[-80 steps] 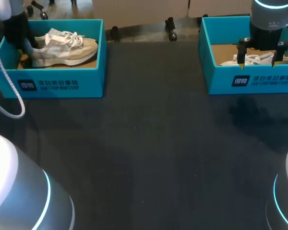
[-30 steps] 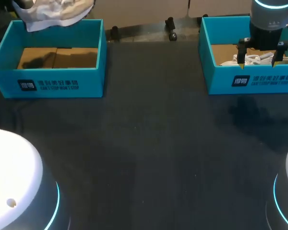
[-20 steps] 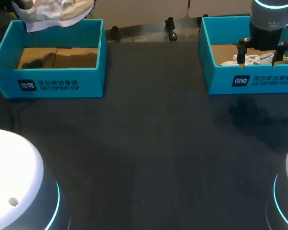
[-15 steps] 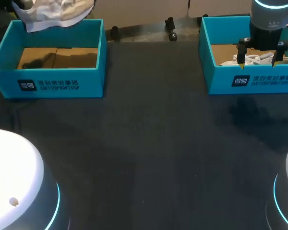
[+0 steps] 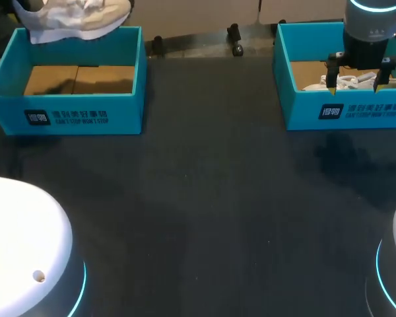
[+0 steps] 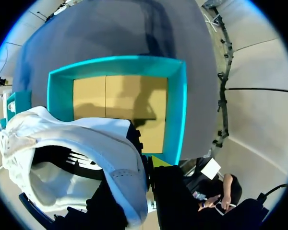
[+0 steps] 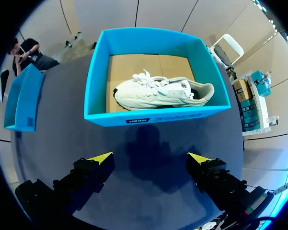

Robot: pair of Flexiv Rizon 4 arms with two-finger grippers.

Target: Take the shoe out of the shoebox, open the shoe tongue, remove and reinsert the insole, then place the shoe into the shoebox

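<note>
Risk: thin collar hold may slip, shoe falling past far wall of left shoebox; left tool clamps shoe, right tool wide near right shoebox

The left arm and right arm are rounded, pale grey-white housings, each banded by a glowing cyan ring, the left showing one small round hole, and the right gripper is black, blocky and tipped with yellow wedges.
</note>
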